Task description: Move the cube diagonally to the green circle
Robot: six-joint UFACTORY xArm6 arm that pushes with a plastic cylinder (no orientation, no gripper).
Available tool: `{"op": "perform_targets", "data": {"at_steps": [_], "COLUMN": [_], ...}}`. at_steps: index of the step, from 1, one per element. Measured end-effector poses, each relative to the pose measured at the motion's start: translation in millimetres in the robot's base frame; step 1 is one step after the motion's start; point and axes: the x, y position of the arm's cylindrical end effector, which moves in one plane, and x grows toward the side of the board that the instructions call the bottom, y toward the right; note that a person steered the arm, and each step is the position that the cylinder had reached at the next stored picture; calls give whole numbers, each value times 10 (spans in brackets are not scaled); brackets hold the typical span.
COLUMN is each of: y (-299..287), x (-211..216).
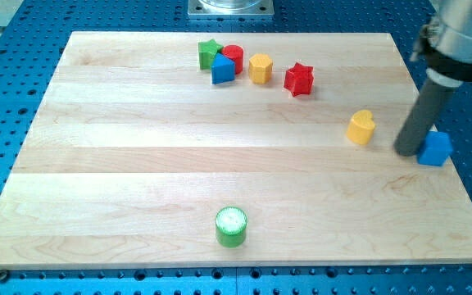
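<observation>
Resting at the board's (pixel 138 164) right edge, the blue cube (pixel 435 148) touches my tip (pixel 407 152) on its left side. My tip is a bare rod holding nothing. The green circle (pixel 231 226) sits well apart, near the view's bottom.

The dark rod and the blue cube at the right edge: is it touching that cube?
Cannot tell. In the camera view, my tip sits right against the blue cube's left side with no visible gap, but overlap hides whether they truly meet.

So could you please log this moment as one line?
tip touching blue cube, its left | green circle bottom centre | cube not moved yet
</observation>
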Motion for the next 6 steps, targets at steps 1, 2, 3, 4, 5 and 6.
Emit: {"op": "perform_targets", "data": {"at_steps": [1, 2, 3, 4, 5, 6], "y": [265, 265, 387, 770, 754, 378], "x": [-481, -642, -541, -171, -99, 128]}}
